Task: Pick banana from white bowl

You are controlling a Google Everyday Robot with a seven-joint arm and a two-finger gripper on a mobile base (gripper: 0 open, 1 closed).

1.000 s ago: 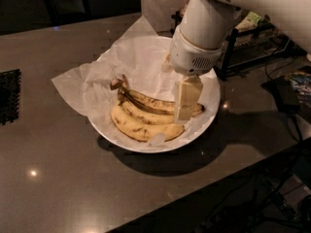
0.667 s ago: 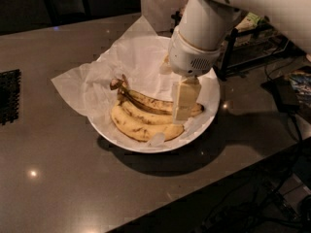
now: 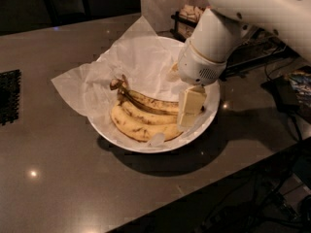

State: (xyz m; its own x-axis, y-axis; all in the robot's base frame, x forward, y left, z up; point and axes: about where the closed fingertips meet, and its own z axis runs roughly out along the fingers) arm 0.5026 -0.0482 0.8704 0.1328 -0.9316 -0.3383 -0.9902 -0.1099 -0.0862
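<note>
The white bowl (image 3: 206,125) stands on the grey counter, lined with crinkled white paper (image 3: 136,57). Three bananas lie in it with their stems joined at the left. The banana (image 3: 151,102) is the slim, brown-mottled one on the far side, with two plumper yellow ones (image 3: 138,127) in front of it. My gripper (image 3: 190,108) comes down from the white arm (image 3: 214,42) at the upper right. Its cream tips sit right at the bananas' right ends and hide them.
The paper spills over the bowl's left rim onto the counter (image 3: 58,178). A black mat (image 3: 8,96) lies at the left edge. Behind the bowl stand a rack with packets (image 3: 189,16) and cables; the counter's front edge runs diagonally at the lower right.
The gripper has dropped slightly lower onto the right ends of the bananas. The bananas and bowl have not moved.
</note>
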